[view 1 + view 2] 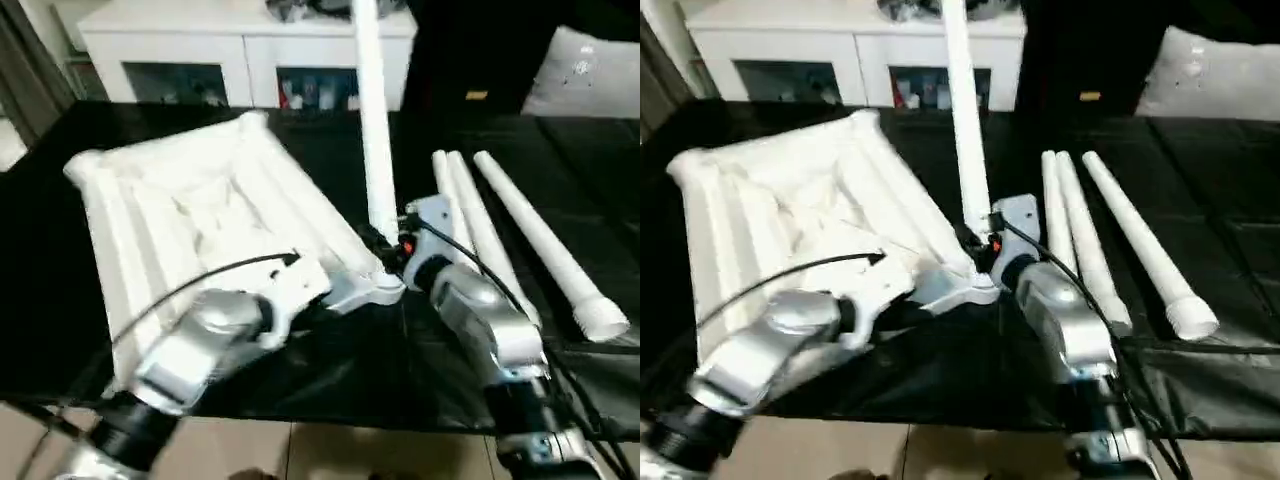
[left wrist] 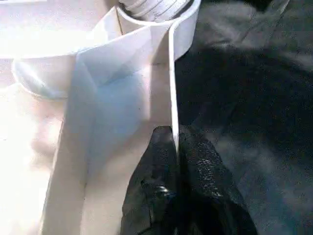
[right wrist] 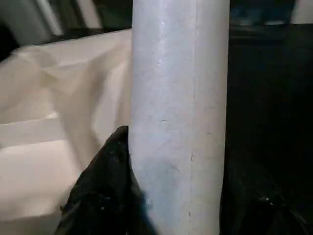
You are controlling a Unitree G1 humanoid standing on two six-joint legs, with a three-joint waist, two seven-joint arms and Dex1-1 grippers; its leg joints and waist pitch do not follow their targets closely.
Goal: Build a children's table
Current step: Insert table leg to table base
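Observation:
The white tabletop [image 1: 200, 200] lies upside down on the black cloth, ribbed side up. One white leg [image 1: 372, 120] stands upright in its near right corner socket [image 1: 385, 290]. My right gripper [image 1: 392, 245] is closed around this leg low down; the right wrist view has the leg [image 3: 178, 98] between the black fingers [image 3: 105, 196]. My left gripper [image 2: 175, 142] is shut on the tabletop's thin rim [image 2: 172, 73] just beside that socket. Three more legs [image 1: 475, 225] lie side by side on the cloth to the right, one [image 1: 545, 245] a little apart.
A white glass-door cabinet [image 1: 240, 50] stands behind the work area. A pale cushion [image 1: 590, 70] sits at the back right. The black cloth [image 1: 330, 370] ends at its near edge over a light floor [image 1: 300, 450]. Cables run along both forearms.

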